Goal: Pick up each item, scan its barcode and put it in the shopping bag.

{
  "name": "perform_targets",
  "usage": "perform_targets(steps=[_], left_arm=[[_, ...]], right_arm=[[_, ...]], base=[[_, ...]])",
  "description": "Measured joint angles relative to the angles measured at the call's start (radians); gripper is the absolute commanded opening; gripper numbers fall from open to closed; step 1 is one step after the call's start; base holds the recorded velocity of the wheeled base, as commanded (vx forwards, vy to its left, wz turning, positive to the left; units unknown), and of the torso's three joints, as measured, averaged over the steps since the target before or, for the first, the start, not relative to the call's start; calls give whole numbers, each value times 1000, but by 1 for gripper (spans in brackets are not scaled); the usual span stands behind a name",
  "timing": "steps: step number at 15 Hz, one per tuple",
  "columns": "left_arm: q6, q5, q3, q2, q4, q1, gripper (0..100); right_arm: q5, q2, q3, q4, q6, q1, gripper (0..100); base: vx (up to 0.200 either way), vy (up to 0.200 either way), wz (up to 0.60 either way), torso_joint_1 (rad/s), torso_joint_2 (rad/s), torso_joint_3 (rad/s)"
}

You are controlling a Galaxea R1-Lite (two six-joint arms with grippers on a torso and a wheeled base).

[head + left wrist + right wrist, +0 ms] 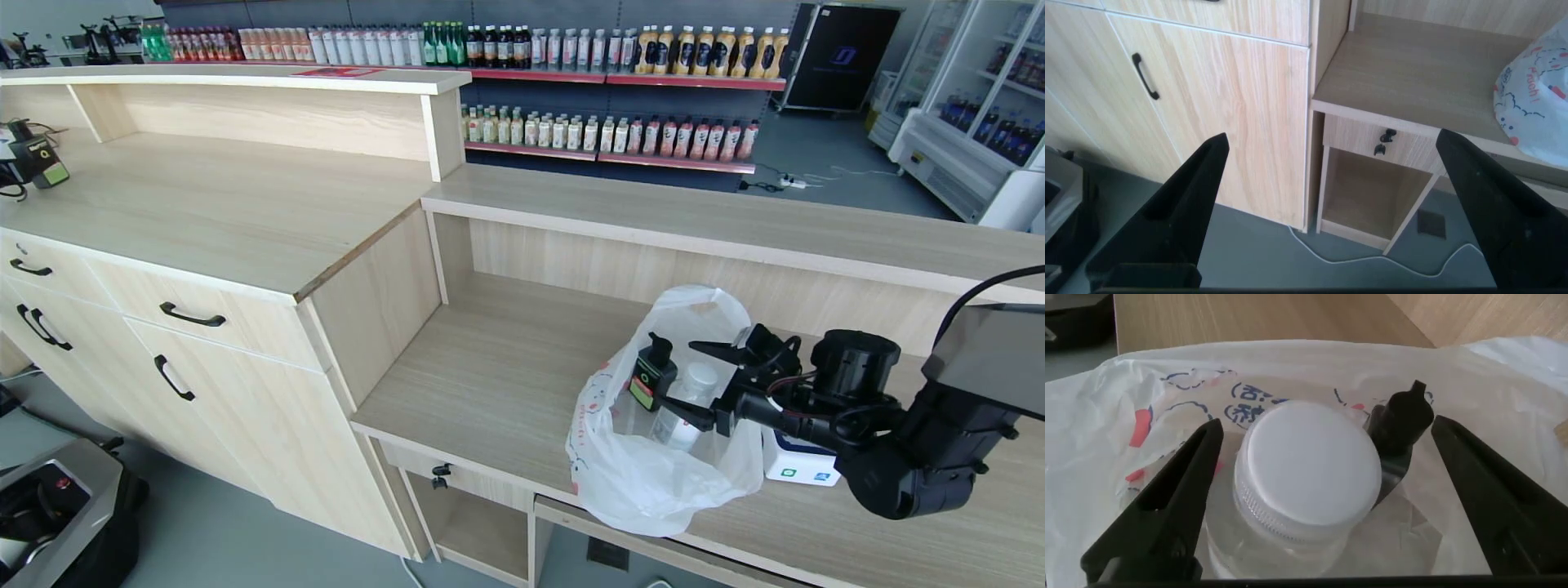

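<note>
**Shopping bag on lower counter, two items inside; both pincers open**

Shopping bag (pixel 653 482): thin, crinkled, translucent white plastic with red and blue print, sitting on the pale wood-grain lower counter (pixel 490 384), mouth opening upward.

Inside, a clear plastic jar (pixel 1310 474) stands upright, long axis vertical, its round, smooth white ribbed-edge lid facing up. Just beside it a dark pump bottle (pixel 653 371) with a green and red label stands upright, pump head on top.

Right gripper (pixel 679 374) hangs over the bag mouth, jaws spread wide either side of the jar, holding nothing.

Left gripper (pixel 1333 137) is raised, facing the cabinet front, jaws apart, empty.

A white box (pixel 800 469) lies just beside the bag.
</note>
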Motion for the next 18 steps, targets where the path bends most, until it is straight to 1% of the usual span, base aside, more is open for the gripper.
perform_targets(steps=[2, 6, 12, 14, 16, 17, 18], left_arm=[[0, 0, 0, 0, 0, 0, 100], [0, 0, 0, 0, 0, 0, 100], [0, 0, 0, 0, 0, 0, 100], [0, 0, 0, 0, 0, 0, 100], [0, 0, 0, 0, 0, 0, 100], [0, 0, 0, 0, 0, 0, 100], [0, 0, 0, 0, 0, 0, 100]], right_arm=[[11, -19, 4, 4, 11, 2, 100], [18, -86, 5, 8, 74, 14, 100], [19, -266, 21, 51, 88, 22, 100], [18, -354, 38, 69, 86, 7, 100], [17, -448, 77, 84, 79, -39, 100], [3, -484, 93, 97, 67, -68, 100], [-31, -510, 100, 107, 41, -87, 100]], base=[[0, 0, 0, 0, 0, 0], [0, 0, 0, 0, 0, 0], [0, 0, 0, 0, 0, 0], [0, 0, 0, 0, 0, 0], [0, 0, 0, 0, 0, 0], [0, 0, 0, 0, 0, 0], [0, 0, 0, 0, 0, 0]])
